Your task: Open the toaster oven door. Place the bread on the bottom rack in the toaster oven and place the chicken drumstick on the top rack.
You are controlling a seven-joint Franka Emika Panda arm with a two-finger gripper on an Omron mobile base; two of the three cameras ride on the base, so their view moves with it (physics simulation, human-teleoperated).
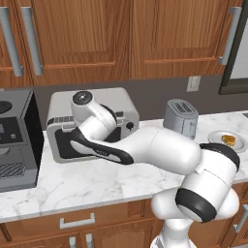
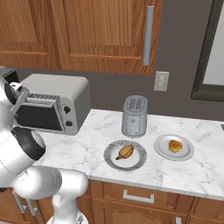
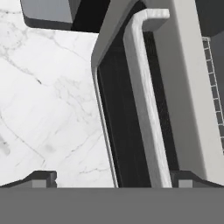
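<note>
The toaster oven (image 1: 97,104) (image 2: 57,87) stands at the back of the marble counter. Its door (image 3: 127,131) (image 2: 39,116) is ajar, tipped a little out at the top. My gripper (image 3: 116,179) is open, one fingertip on each side of the door's grey bar handle (image 3: 146,109), which runs up between them. A strip of wire rack (image 3: 214,87) shows past the door's edge; I cannot tell which rack it is. The bread (image 2: 175,145) lies on the right plate (image 2: 188,153). The chicken drumstick (image 2: 125,152) lies on the plate (image 2: 139,161) in front of the small toaster.
A dark grey coffee machine (image 1: 14,140) stands left of the oven. The silver two-slot toaster (image 1: 180,116) (image 2: 134,116) stands to the oven's right. Wooden wall cabinets (image 1: 121,34) hang above. Bare marble counter (image 2: 83,148) lies in front of the oven.
</note>
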